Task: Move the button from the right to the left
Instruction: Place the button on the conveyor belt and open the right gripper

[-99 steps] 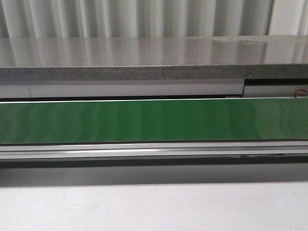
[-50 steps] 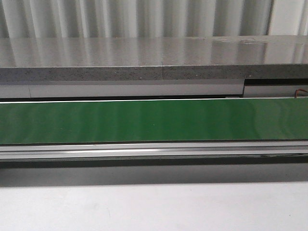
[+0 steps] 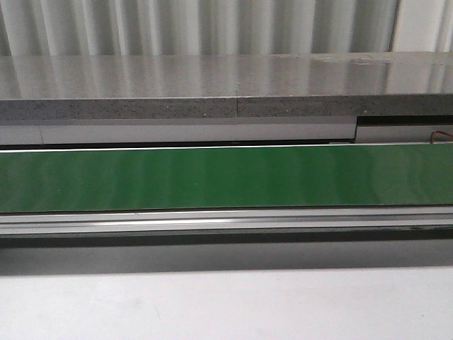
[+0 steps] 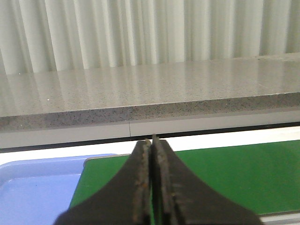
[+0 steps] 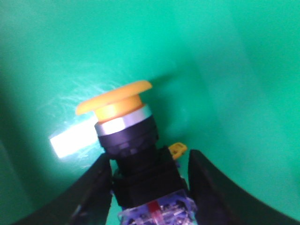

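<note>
A green conveyor belt (image 3: pixel 226 177) runs below a grey speckled counter (image 3: pixel 212 88) and pleated curtain (image 3: pixel 212 25). Only the right wrist view shows the button (image 5: pixel 129 140), pinched between the right gripper (image 5: pixel 149 180) fingers. The left gripper (image 4: pixel 152 154) is pressed together beside a blue tray (image 4: pixel 37 187).

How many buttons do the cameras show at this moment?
1. The button appears only in the right wrist view, between the fingers of the right tool, over a green surface. Others may lie out of view.
</note>
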Available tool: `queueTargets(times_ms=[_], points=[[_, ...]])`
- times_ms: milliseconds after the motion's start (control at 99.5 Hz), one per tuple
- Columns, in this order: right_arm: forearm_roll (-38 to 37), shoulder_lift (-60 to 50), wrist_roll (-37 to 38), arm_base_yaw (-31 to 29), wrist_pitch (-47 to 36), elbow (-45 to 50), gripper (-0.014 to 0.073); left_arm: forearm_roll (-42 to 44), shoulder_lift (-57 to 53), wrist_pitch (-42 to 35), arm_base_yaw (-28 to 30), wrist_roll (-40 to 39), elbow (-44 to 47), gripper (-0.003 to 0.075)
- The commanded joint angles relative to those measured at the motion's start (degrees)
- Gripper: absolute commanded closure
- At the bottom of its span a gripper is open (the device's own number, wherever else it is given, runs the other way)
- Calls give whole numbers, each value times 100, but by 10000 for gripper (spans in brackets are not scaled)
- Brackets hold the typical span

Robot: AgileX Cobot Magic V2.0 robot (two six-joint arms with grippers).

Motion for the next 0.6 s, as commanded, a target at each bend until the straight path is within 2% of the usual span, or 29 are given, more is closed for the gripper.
queueTargets(times_ms=[0,151,281,442,593], points=[[79,-636,-59,15,-137,-148,426,-10,-192,-499,-14,-60,146,740],[431,-1343,-59,286,154,-148,426,-10,-192,-499,-14,-60,146,740],[577,-1818,-59,854,392,-148,426,-10,-192,-499,-14,-60,146,740],[604,-1871,-59,1443,529,-142,426,-10,-192,-499,-14,-60,146,740],[749,-1710,-59,1607,617,-142,426,-10,-192,-499,-14,-60,146,740]])
